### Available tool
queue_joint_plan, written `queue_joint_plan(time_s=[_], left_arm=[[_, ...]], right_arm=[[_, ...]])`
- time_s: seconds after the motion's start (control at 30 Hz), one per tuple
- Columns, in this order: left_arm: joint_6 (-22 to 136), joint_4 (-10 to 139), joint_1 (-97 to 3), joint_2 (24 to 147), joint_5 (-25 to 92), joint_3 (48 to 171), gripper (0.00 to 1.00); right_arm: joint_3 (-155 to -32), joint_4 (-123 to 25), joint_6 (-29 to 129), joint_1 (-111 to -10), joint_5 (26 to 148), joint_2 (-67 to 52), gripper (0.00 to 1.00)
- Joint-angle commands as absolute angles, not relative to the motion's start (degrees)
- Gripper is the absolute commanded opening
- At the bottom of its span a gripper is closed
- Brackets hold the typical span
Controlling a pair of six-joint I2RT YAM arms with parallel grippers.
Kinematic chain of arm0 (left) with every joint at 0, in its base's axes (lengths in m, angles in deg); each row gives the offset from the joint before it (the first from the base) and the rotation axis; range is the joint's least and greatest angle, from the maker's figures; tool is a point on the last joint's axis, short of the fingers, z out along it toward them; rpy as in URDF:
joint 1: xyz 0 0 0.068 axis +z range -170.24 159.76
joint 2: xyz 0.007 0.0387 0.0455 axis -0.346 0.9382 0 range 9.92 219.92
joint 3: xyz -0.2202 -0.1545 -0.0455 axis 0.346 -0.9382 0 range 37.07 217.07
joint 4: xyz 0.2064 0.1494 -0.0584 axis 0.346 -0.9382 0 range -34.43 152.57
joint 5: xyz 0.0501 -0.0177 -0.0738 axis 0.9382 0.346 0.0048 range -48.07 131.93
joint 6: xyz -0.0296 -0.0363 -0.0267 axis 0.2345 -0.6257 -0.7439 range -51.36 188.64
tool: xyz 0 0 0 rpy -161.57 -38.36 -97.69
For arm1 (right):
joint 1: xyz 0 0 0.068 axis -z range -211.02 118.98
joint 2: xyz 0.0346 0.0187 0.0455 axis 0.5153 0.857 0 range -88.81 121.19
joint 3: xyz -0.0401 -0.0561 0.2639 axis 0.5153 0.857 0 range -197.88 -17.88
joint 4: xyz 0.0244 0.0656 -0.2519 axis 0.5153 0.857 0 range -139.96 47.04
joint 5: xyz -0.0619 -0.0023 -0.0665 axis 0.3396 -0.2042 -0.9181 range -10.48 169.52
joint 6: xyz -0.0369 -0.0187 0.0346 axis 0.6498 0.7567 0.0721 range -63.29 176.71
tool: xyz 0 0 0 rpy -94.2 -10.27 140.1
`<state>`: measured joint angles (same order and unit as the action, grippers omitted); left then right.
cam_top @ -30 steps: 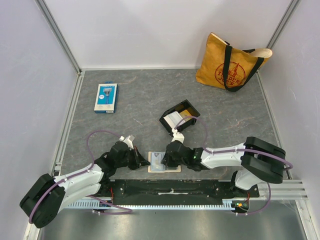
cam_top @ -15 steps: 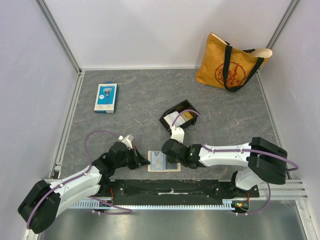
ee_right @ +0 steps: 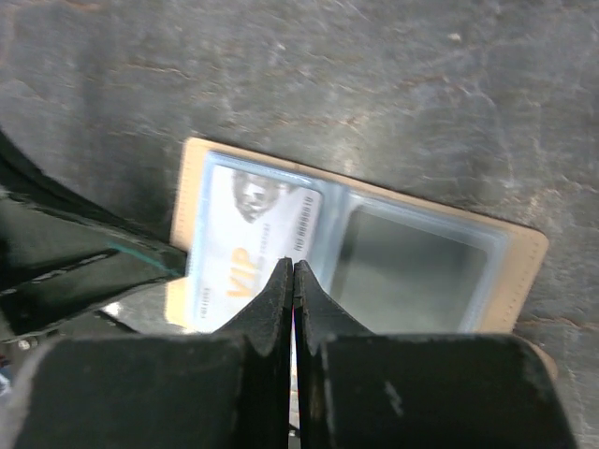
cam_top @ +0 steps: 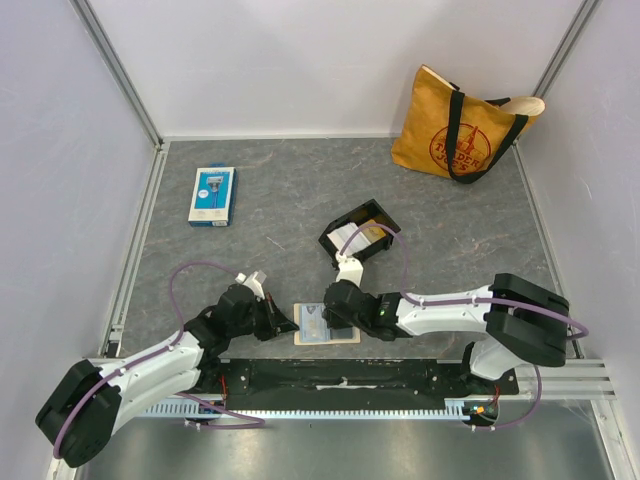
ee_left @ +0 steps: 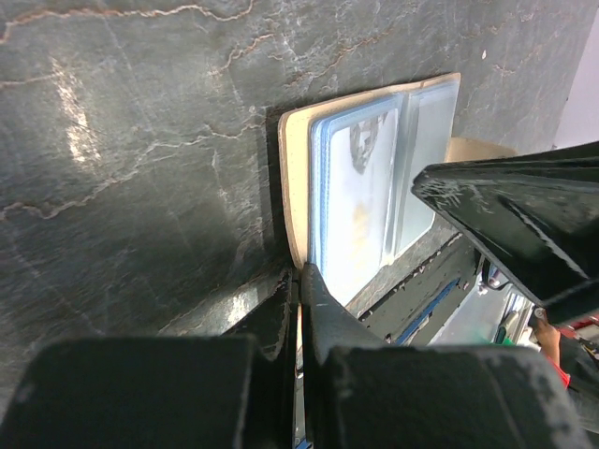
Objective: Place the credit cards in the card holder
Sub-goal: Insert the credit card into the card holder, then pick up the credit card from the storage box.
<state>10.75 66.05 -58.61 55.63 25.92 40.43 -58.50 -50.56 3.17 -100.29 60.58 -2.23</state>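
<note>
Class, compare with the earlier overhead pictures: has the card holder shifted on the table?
No. The card holder lies where it did, at the same gap from the black tray.

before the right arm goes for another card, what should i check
1. Card holder lying open and flat: ok.
2. VIP card seated in its pocket: ok.
3. Neighbouring pocket empty: ok.
4. Right jaws shut, holding nothing: ok.
5. Left jaws shut at the holder's edge, pinning it: cannot tell.
6. Cards waiting in black tray: ok.
</note>
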Motion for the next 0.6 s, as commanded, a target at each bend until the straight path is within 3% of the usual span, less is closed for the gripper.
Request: queue_joint_plan(time_s=[0.0, 0.2, 0.37, 0.57], left_arm=[[9.9, 66.6, -58.6, 55.1, 26.5, 39.8, 0.02], [9.9, 65.7, -58.6, 54.4, 26.5, 39.4, 0.02], [9.2, 65.4, -58.7, 52.8, 26.8, 38.7, 0.02], [9.2, 64.8, -58.6, 52.6, 26.8, 38.9, 0.02]], right_arm=[[-56.7, -48.2, 1.1, -99.8, 57.6, -2.0, 0.01], [-55.4, -46.4, 1.5, -98.4, 56.8, -4.2, 0.01], [-56.3, -53.1, 3.4, -98.4, 61.1, -5.1, 0.00], [-59.4, -57.4, 4.7, -98.5, 66.0, -0.3, 0.00]])
